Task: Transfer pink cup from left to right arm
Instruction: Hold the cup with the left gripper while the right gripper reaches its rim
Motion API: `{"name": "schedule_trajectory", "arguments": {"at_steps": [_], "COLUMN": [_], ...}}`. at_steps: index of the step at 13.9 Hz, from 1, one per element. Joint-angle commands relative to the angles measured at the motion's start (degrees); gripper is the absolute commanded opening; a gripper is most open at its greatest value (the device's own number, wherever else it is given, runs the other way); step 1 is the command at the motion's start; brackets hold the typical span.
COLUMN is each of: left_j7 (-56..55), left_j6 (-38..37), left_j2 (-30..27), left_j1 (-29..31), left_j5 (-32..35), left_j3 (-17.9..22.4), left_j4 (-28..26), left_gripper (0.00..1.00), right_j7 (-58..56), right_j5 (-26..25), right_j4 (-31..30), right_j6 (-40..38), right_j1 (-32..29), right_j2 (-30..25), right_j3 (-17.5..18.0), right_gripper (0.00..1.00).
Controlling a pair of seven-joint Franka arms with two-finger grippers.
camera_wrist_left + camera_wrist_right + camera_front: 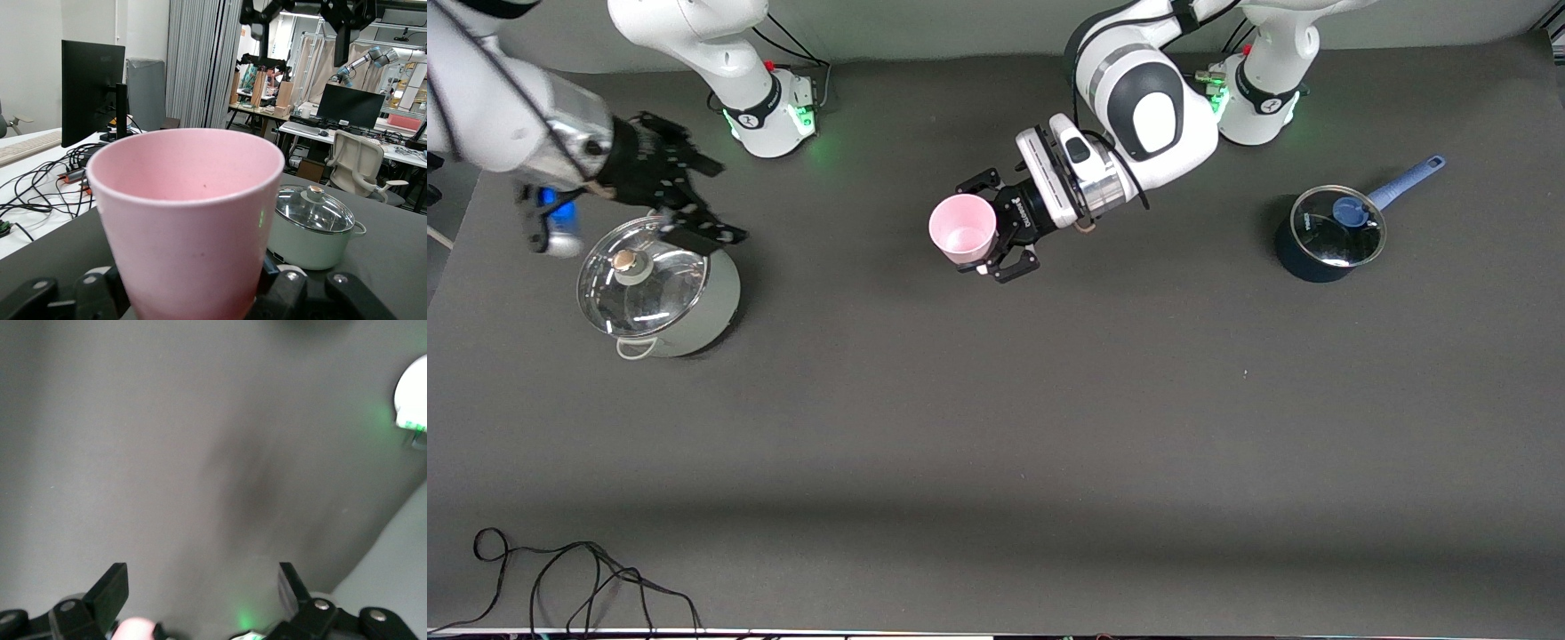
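My left gripper is shut on the pink cup and holds it in the air over the middle of the table. The cup's mouth is tilted toward the right arm's end. In the left wrist view the cup fills the middle, with a finger on each side of its lower wall. My right gripper is open and empty, up over the pale green pot. It is well apart from the cup. In the right wrist view its fingers stand wide apart over bare table.
The pale green pot has a glass lid and stands toward the right arm's end; it also shows in the left wrist view. A dark blue saucepan with a glass lid and blue handle stands toward the left arm's end. A black cable lies by the front edge.
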Motion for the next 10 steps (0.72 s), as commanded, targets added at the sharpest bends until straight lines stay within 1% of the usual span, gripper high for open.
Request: {"name": "schedule_trajectory", "arguments": {"at_steps": [1,4,8,10], "left_j7": [0.20,0.20,0.20,0.20], "left_j6": [1.27,1.27,1.27,1.27], "left_j2": [-0.59,-0.51,-0.50,-0.42], "left_j1": [-1.22,-1.14,-1.14,-1.22], "left_j5": [-1.14,-1.14,-1.14,-1.14], "left_j3": [0.90,1.07,1.60,1.69], "left_j4": [0.94,1.03,1.03,0.94], "left_gripper": [0.36,0.36,0.36,0.36], "right_j7": [9.20,15.80,21.09,20.66], "right_j5": [2.27,2.72,2.63,2.46], "right_j4": [9.81,13.60,13.88,13.96], "right_j6": [-0.95,2.64,10.99,11.97], "right_j1": [4.13,8.96,15.56,17.06], "right_j2": [7.10,10.44,12.38,13.61], "right_j3": [-0.09,0.08,-0.01,0.08], "right_gripper": [0.99,0.99,0.99,0.99]}}
